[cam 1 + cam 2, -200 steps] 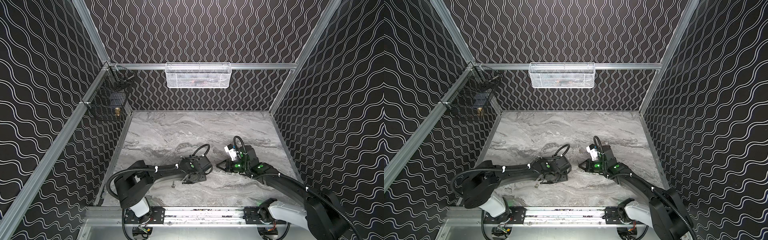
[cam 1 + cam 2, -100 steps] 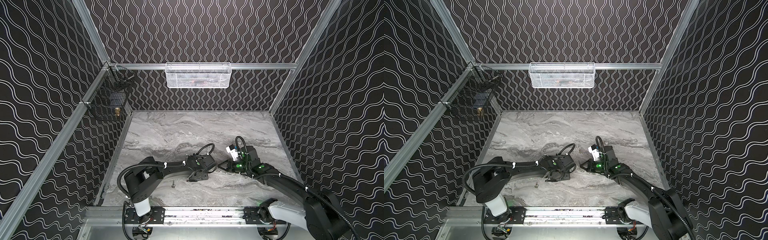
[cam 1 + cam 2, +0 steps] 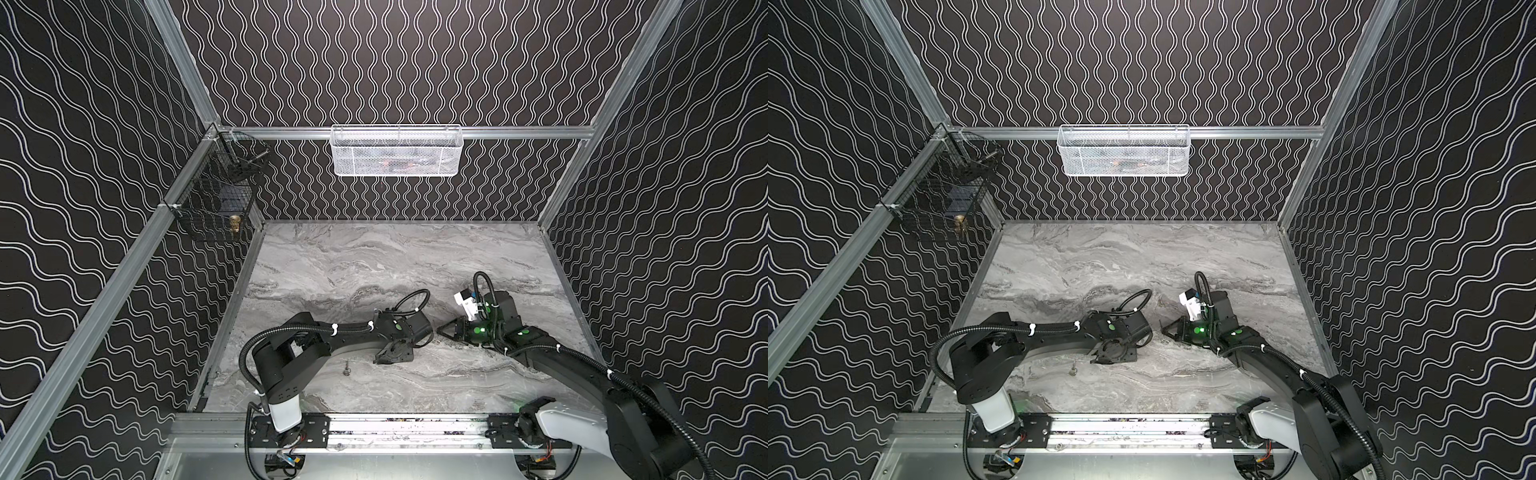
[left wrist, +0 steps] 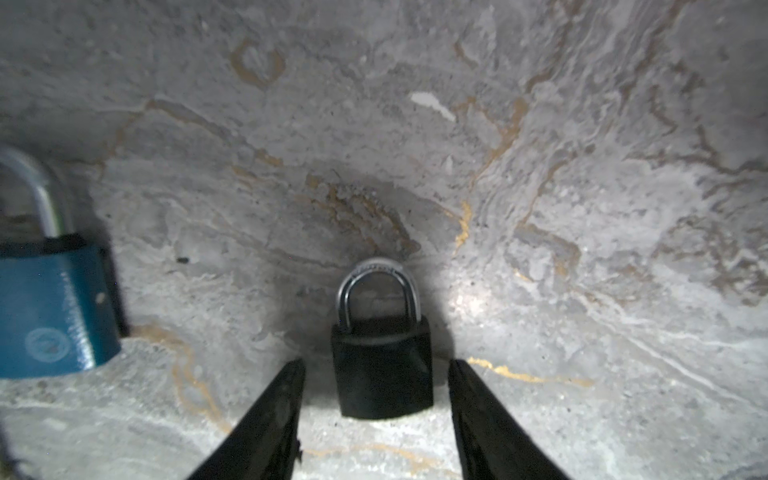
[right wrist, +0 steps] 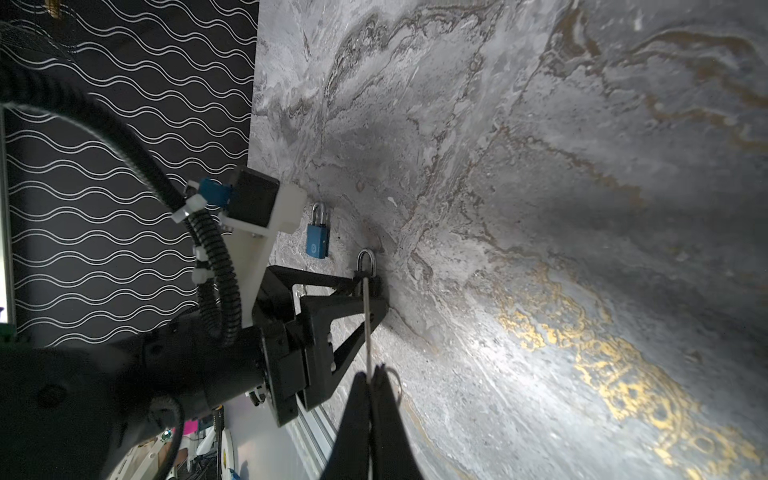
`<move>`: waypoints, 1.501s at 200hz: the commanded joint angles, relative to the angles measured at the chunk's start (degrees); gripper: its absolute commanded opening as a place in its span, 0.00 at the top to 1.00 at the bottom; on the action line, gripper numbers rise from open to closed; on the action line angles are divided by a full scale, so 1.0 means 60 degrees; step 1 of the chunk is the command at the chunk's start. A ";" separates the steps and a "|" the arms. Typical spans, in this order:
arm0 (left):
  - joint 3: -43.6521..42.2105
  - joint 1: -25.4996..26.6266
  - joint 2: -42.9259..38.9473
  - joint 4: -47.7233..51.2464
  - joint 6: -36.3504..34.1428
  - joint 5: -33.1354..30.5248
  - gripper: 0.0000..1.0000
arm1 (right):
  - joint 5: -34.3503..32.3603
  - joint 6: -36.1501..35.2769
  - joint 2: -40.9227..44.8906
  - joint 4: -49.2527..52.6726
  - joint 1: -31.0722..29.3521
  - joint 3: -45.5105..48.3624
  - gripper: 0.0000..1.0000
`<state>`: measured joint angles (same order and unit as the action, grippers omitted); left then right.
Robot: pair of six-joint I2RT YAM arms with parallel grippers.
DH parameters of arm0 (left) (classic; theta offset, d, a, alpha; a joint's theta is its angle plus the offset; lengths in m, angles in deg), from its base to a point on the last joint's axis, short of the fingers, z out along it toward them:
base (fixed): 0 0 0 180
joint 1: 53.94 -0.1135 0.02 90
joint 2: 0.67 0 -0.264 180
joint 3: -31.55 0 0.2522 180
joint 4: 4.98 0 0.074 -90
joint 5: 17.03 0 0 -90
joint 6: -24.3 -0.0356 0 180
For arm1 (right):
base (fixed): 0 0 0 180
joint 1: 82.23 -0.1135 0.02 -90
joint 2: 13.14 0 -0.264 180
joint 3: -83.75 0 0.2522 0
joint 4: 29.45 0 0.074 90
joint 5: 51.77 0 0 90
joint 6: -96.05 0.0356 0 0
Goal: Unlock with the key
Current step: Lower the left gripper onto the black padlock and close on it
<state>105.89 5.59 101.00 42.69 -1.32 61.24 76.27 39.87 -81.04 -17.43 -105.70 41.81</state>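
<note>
A small black padlock point(image 4: 382, 370) with a silver shackle lies flat on the marble table point(image 4: 540, 208). My left gripper point(image 4: 376, 365) is open, one finger on each side of the lock's body with a gap on both sides. In both top views this gripper point(image 3: 392, 358) point(image 3: 1111, 358) points down at the table and hides the lock. My right gripper point(image 5: 370, 376) is shut on a thin silver key point(image 5: 367, 328), whose blade points toward the black padlock's shackle point(image 5: 366, 259). In a top view the right gripper point(image 3: 439, 330) sits just right of the left wrist.
A blue padlock point(image 4: 54, 307) point(image 5: 318, 241) lies beside the black one. A small metal piece point(image 3: 346, 370) rests on the table in front of the left arm. A white mesh basket point(image 3: 397, 151) and a black wire basket point(image 3: 216, 208) hang on the walls.
The left arm has swung to the right, bringing its gripper closer to the right gripper, and its jaws have narrowed a little. The right arm has hardly moved.
</note>
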 commanded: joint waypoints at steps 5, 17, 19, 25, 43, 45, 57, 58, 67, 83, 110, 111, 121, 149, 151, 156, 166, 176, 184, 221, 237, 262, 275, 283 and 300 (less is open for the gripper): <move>0.0186 -0.0005 0.0175 0.0109 0.0205 -0.0020 0.41 | 0.0105 0.0054 -0.0030 -0.0269 0.0015 -0.0015 1.00; 0.0267 -0.0012 0.0251 0.0240 0.0205 -0.0119 0.42 | 0.0148 0.0112 -0.0036 -0.0349 0.0015 -0.0001 1.00; 0.0273 -0.0010 0.0252 0.0260 0.0222 -0.0172 0.42 | 0.0167 0.0125 -0.0043 -0.0372 0.0014 0.0004 1.00; 0.0258 -0.0004 0.0256 0.0292 0.0281 -0.0238 0.43 | 0.0217 0.0146 -0.0054 -0.0410 0.0014 0.0010 1.00; 0.0187 -0.0004 0.0275 0.0362 0.0424 -0.0404 0.45 | 0.0238 0.0179 -0.0061 -0.0421 0.0023 -0.0005 1.00; 0.0180 -0.0004 0.0269 0.0367 0.0430 -0.0415 0.45 | 0.0230 0.0178 -0.0053 -0.0419 0.0020 -0.0005 1.00; 0.0132 -0.0006 0.0274 0.0300 0.0443 -0.0363 0.46 | 0.0186 0.0180 -0.0021 -0.0441 0.0028 0.0044 1.00; 0.0130 -0.0005 0.0271 0.0298 0.0452 -0.0376 0.46 | 0.0182 0.0186 -0.0006 -0.0442 0.0028 0.0049 1.00; 0.0131 -0.0005 0.0296 0.0265 0.0460 -0.0390 0.47 | 0.0164 0.0193 0.0021 -0.0443 0.0028 0.0051 1.00; 0.0082 -0.0008 0.0323 0.0144 0.0497 -0.0283 0.50 | 0.0178 0.0207 0.0052 -0.0457 0.0029 0.0068 1.00; -0.0026 -0.0004 0.0293 -0.0082 0.0536 -0.0185 0.52 | 0.0134 0.0272 0.0086 -0.0512 0.0029 0.0112 1.00; -0.0022 -0.0004 0.0295 -0.0084 0.0535 -0.0185 0.52 | 0.0134 0.0283 0.0091 -0.0514 0.0029 0.0120 1.00; 0.0001 -0.0004 0.0350 -0.0072 0.0487 -0.0171 0.53 | 0.0148 0.0306 0.0110 -0.0543 0.0029 0.0127 1.00; 0.0031 -0.0008 0.0444 -0.0100 0.0395 -0.0067 0.55 | 0.0164 0.0324 0.0086 -0.0548 0.0029 0.0116 1.00; 0.0031 -0.0006 0.0454 -0.0100 0.0397 -0.0067 0.54 | 0.0164 0.0332 0.0071 -0.0564 0.0029 0.0113 1.00; 0.0016 -0.0012 0.0448 -0.0111 0.0379 -0.0081 0.55 | 0.0170 0.0336 0.0081 -0.0571 0.0029 0.0112 1.00; -0.0005 -0.0019 0.0444 -0.0159 0.0345 -0.0043 0.56 | 0.0178 0.0367 0.0081 -0.0577 0.0029 0.0112 1.00; -0.0013 -0.0033 0.0438 -0.0209 0.0295 0.0030 0.57 | 0.0173 0.0368 0.0102 -0.0574 0.0030 0.0101 1.00; 0.0002 -0.0034 0.0452 -0.0217 0.0258 0.0035 0.57 | 0.0178 0.0357 0.0123 -0.0541 0.0029 0.0098 1.00; 0.0055 -0.0060 0.0437 -0.0382 -0.0012 0.0202 0.62 | 0.0054 0.0328 0.0326 -0.0404 0.0029 0.0119 1.00; 0.0022 -0.0052 0.0385 -0.0425 -0.0062 0.0226 0.65 | 0.0115 0.0413 0.0322 -0.0509 0.0029 0.0169 1.00; 0.0004 -0.0063 0.0187 -0.0463 -0.0073 0.0201 0.69 | 0.0151 0.0447 0.0367 -0.0562 0.0029 0.0231 1.00; 0.0000 -0.0070 0.0042 -0.0371 -0.0038 0.0068 0.70 | 0.0051 0.0366 0.0392 -0.0395 0.0032 0.0173 1.00; 0.0011 -0.0088 -0.0047 -0.0383 -0.0074 0.0026 0.70 | 0.0029 0.0295 0.0395 -0.0305 0.0036 0.0103 1.00; -0.0001 -0.0107 -0.0314 -0.0350 -0.0050 -0.0118 0.70 | -0.0043 0.0078 0.0341 -0.0004 0.0026 -0.0140 1.00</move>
<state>105.97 5.00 100.87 40.57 -1.53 60.83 76.64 42.21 -78.90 -18.52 -105.52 42.57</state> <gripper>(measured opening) 0.340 0.050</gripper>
